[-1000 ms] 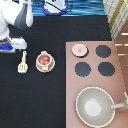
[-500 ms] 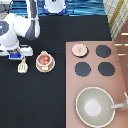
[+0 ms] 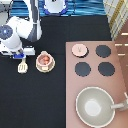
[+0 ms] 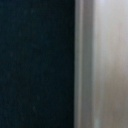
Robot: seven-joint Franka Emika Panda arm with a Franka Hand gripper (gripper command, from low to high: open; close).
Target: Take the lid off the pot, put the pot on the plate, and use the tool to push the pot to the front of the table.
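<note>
The gripper (image 3: 23, 56) is seen low at the left edge of the table (image 3: 35, 100), right over the tool (image 3: 22, 66), whose handle end is hidden beneath it. The pot (image 3: 44, 60) is set on the plate (image 3: 44, 68) just beside. The lid (image 3: 78, 49) is laid on the stove (image 3: 120, 75). A large sink (image 3: 95, 106) is placed at the stove's bottom.

Black bench (image 3: 30, 100): end effector (image 3: 22, 58) low over it, spatula (image 3: 22, 67) just below, plate (image 3: 44, 65) with pot beside, stove panel (image 3: 95, 80) well apart.
</note>
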